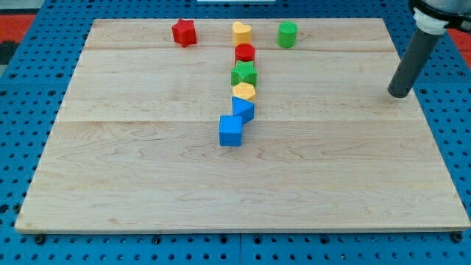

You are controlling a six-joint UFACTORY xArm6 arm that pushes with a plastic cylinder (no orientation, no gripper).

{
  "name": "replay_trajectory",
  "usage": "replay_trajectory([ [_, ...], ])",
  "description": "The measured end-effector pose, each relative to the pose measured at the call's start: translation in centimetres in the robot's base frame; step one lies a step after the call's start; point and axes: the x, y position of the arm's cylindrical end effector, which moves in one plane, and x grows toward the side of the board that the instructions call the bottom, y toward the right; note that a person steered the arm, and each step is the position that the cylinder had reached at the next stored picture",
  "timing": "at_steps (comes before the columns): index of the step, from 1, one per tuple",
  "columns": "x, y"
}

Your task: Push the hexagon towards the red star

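Note:
The yellow hexagon (244, 91) lies near the board's middle, in a column of blocks. The red star (184, 32) sits near the view's top, left of centre, up and to the left of the hexagon. My tip (399, 95) rests on the board at the view's right edge, far to the right of the hexagon and about level with it. It touches no block.
The column holds a yellow heart (241, 32), a red cylinder (245, 52), a green star (244, 73), then below the hexagon a blue triangle-like block (243, 109) and a blue cube (230, 131). A green cylinder (287, 34) stands at the top right. The wooden board (132, 184) lies on blue pegboard.

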Motion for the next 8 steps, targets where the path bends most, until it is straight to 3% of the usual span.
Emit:
replay_trajectory([
  [2,0.5,0.0],
  [3,1.7,-5.7],
  [5,2.8,-7.1],
  [6,3.2,-9.8],
  [7,3.9,-17.7],
  [8,3.6,-19.2],
])
